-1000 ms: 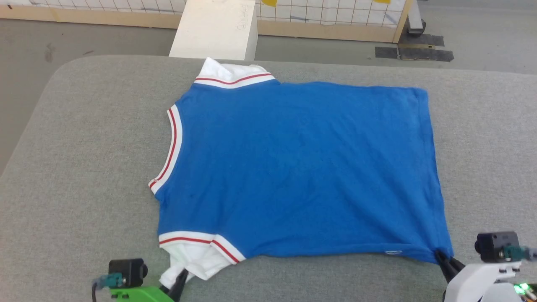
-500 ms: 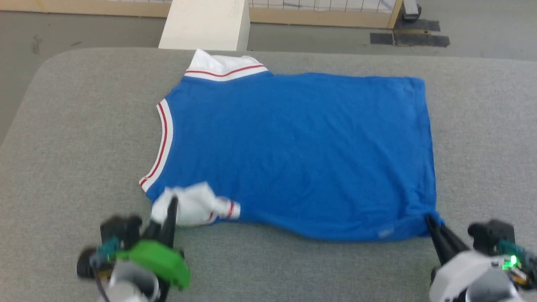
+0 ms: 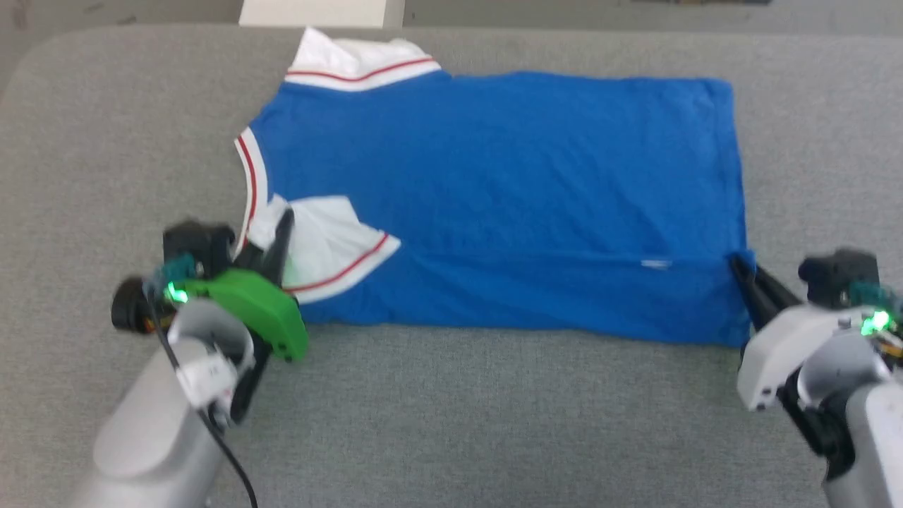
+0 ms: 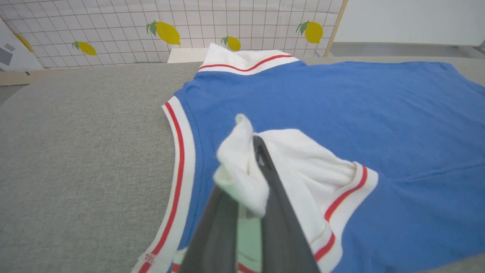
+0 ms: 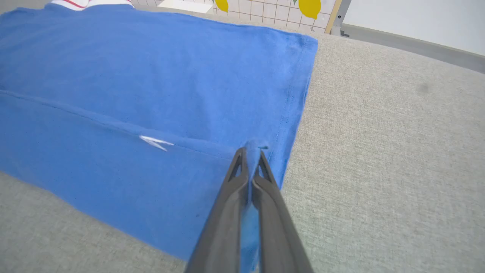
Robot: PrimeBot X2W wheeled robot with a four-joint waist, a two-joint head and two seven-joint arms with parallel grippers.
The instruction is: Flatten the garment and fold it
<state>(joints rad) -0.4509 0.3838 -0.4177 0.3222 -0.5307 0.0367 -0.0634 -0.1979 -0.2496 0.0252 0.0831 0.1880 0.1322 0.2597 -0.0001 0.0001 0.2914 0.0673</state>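
The blue garment (image 3: 494,176) lies plain side up on the grey table, collar to the left and hem to the right. Its near edge is folded over onto the body. My left gripper (image 3: 282,222) is shut on the near white sleeve (image 3: 328,243), held over the blue cloth; the left wrist view shows the white sleeve (image 4: 303,167) bunched around my fingers (image 4: 261,159). My right gripper (image 3: 737,264) is shut on the near hem corner (image 5: 254,146), also carried inward. The far white sleeve (image 3: 353,60) lies at the back. The lettering is hidden.
The grey padded table (image 3: 494,423) spreads wide in front of the garment and to both sides. A pale box (image 3: 317,10) stands just beyond the table's far edge. A grid wall with lemon prints (image 4: 166,32) stands behind.
Both grippers have carried the garment's near edge away from me over the body, making a fold line. The head camera has tilted down, shifting the whole picture.
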